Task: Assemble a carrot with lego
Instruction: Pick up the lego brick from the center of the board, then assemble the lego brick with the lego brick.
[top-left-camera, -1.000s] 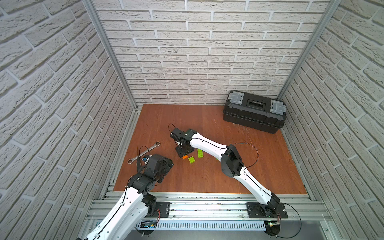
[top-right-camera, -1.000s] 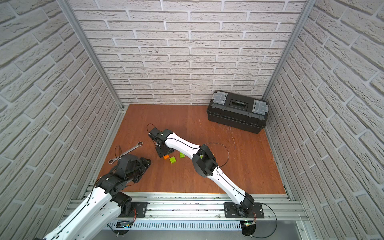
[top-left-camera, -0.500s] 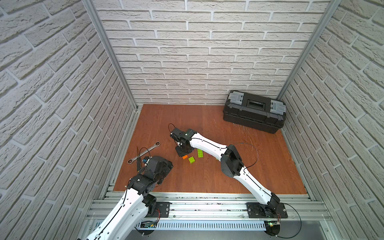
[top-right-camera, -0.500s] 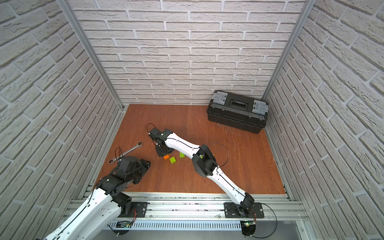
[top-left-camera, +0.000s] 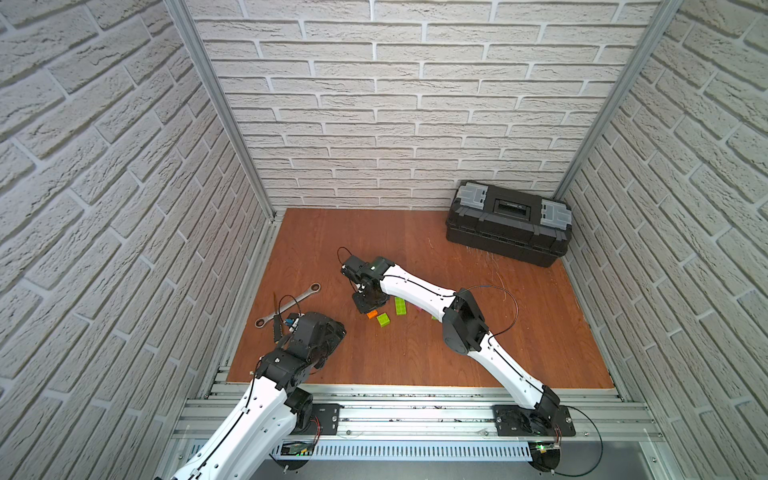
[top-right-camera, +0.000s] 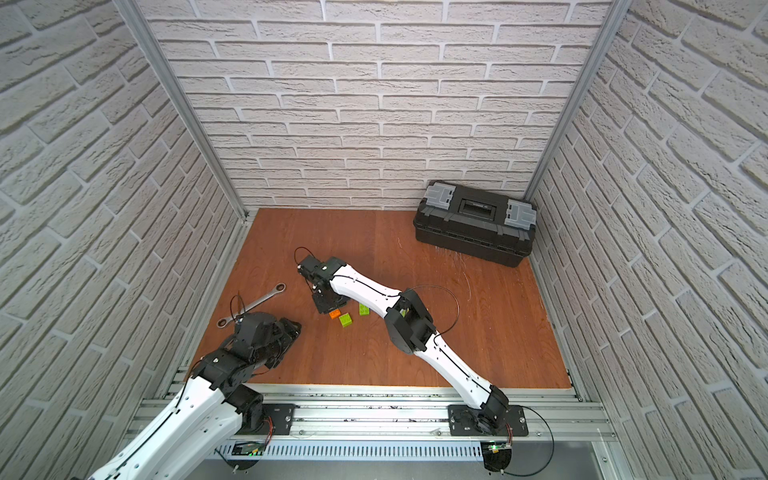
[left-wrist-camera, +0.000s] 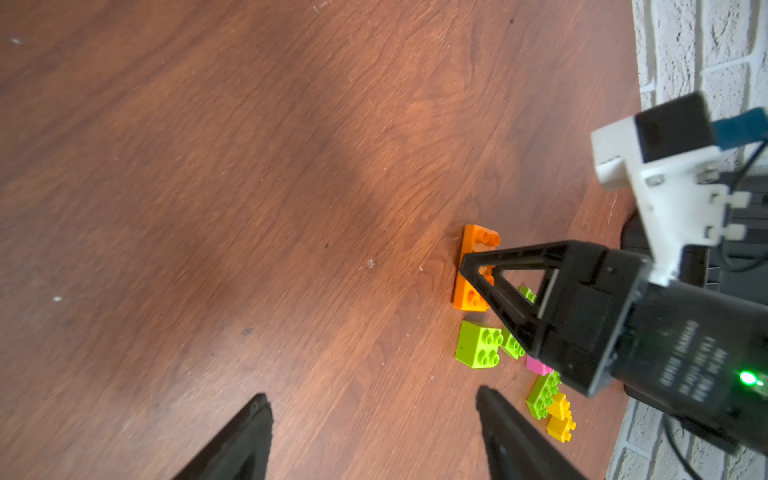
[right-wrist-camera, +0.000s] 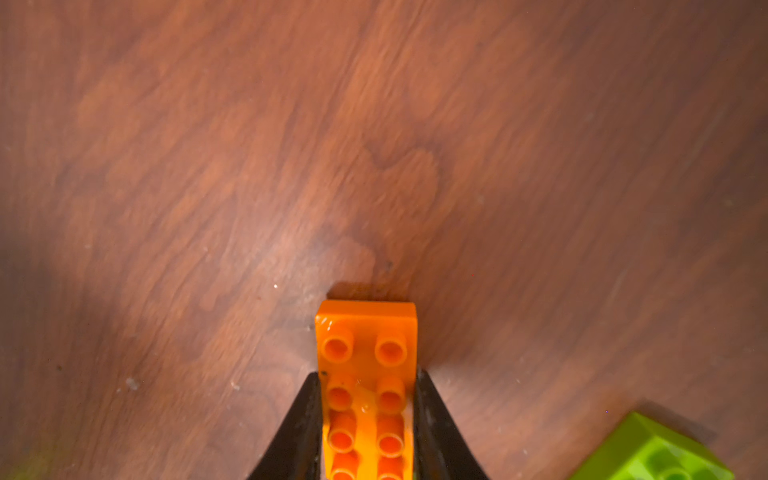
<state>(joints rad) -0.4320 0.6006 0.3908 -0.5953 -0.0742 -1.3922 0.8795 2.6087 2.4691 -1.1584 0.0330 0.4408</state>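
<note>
Jaws of the right gripper (right-wrist-camera: 368, 376) clamp the long sides of the orange brick (right-wrist-camera: 365, 328), lying flat on the wooden board (top-left-camera: 415, 353) left of centre. Lime green brick (top-left-camera: 383, 319) sits just right; other bricks (left-wrist-camera: 542, 392) beyond. Left gripper (left-wrist-camera: 370, 395), near left, gapes wide, empty.

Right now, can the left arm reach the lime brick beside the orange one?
Probably yes: bare floor separates the open left end effector from the lime brick, though the right end effector, gripping the orange brick, stands close.
</note>
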